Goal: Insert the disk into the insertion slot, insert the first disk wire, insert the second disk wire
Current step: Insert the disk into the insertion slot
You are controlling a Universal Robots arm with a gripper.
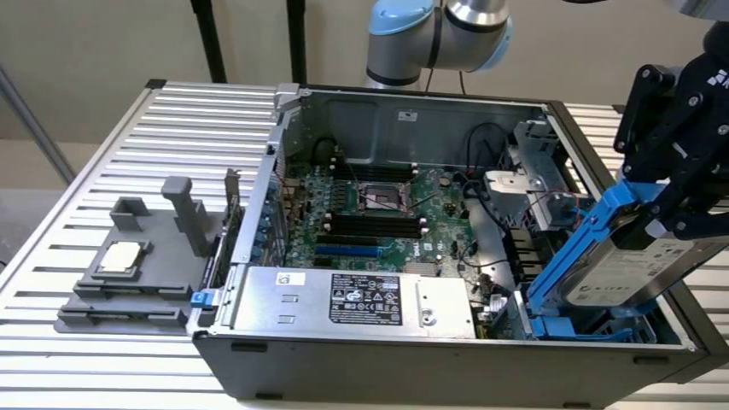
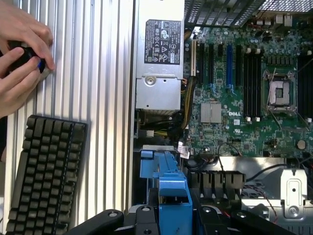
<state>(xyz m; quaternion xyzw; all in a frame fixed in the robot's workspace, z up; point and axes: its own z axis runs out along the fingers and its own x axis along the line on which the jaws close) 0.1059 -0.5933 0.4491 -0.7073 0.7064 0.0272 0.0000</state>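
robotics lab; robot arm (image 1: 439,34) over opened pc case (image 1: 456,371); slatted bench (image 1: 194,111); keyboard (image 2: 46,171)

The arm (image 1: 439,30) is built of rounded silver-grey joint housings closed with pale blue caps, and a thin dark cable (image 1: 434,55) runs down beside them. The gripper (image 1: 680,192) is matt black, made of flat jointed link bars with round pale pivot pins (image 2: 113,214). Small white markings (image 1: 718,80) sit on its body, toward the wrist.
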